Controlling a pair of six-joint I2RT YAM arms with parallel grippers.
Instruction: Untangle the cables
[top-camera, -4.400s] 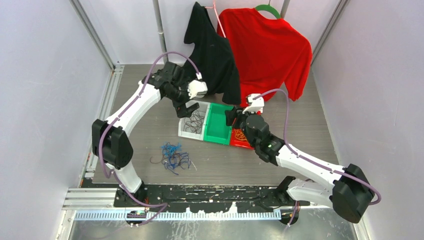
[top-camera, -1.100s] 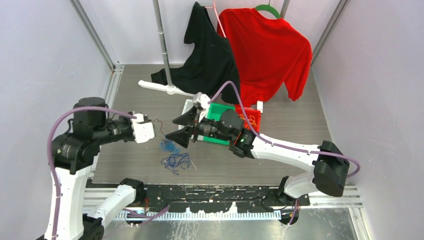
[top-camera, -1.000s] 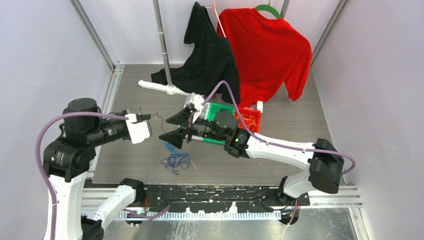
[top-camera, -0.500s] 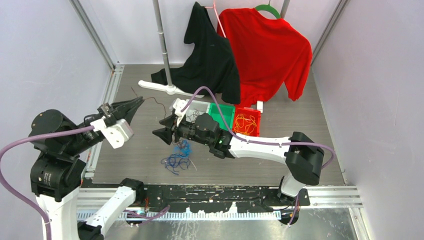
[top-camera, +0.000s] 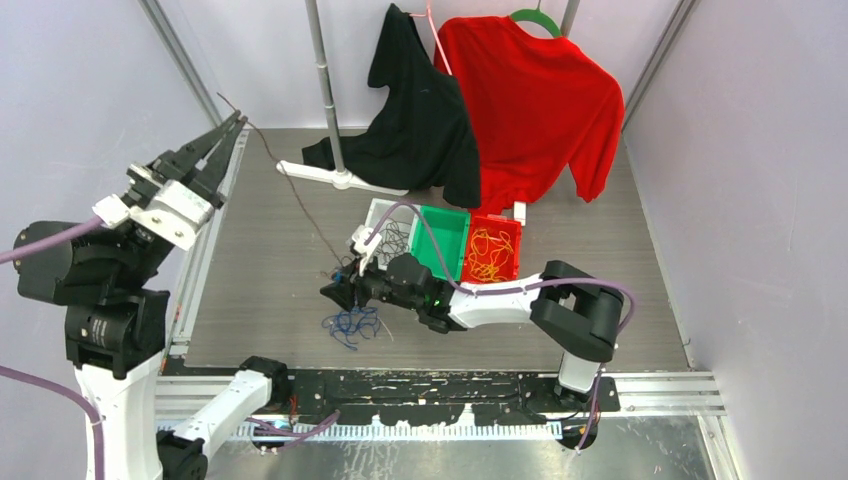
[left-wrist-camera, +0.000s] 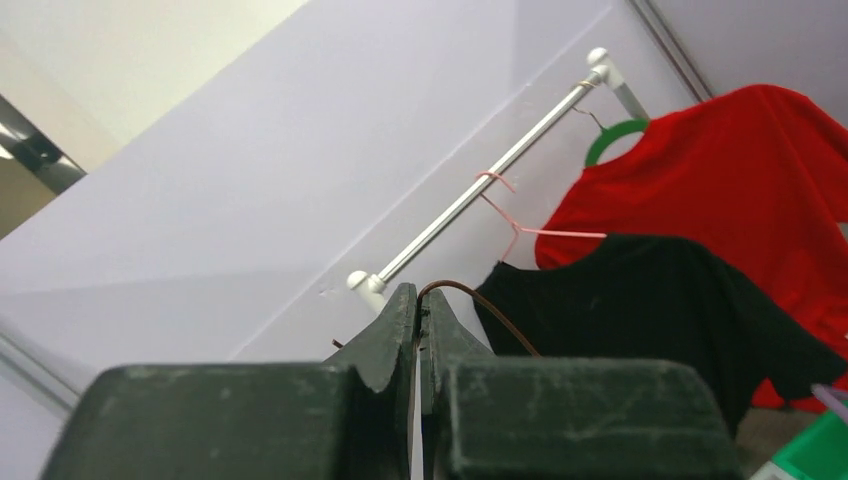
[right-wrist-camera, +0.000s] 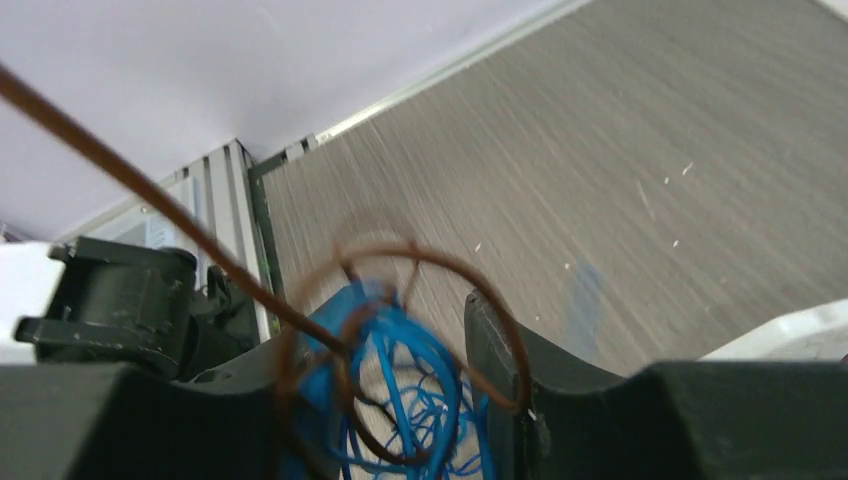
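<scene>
A tangle of blue and dark cables (top-camera: 350, 322) lies on the grey table near the front. One brown cable (top-camera: 295, 200) runs taut from it up to my left gripper (top-camera: 232, 122), raised high at the back left. In the left wrist view that gripper (left-wrist-camera: 417, 292) is shut on the brown cable (left-wrist-camera: 480, 300). My right gripper (top-camera: 335, 290) sits low at the tangle's upper edge. In the right wrist view its jaws (right-wrist-camera: 405, 310) stand apart around blue strands (right-wrist-camera: 410, 350) and a brown loop (right-wrist-camera: 500, 340), with floor visible between them.
White bin (top-camera: 378, 212) with dark cables, green bin (top-camera: 440, 240) and red bin (top-camera: 492, 250) with orange cables stand mid-table. A clothes rack pole (top-camera: 320, 80) with white base (top-camera: 340, 178) holds a black shirt (top-camera: 420, 110) and red shirt (top-camera: 535, 100) at the back.
My left gripper swung up and back to the left, drawing the brown cable out taut. My right gripper moved left to the tangle and its jaws narrowed.
</scene>
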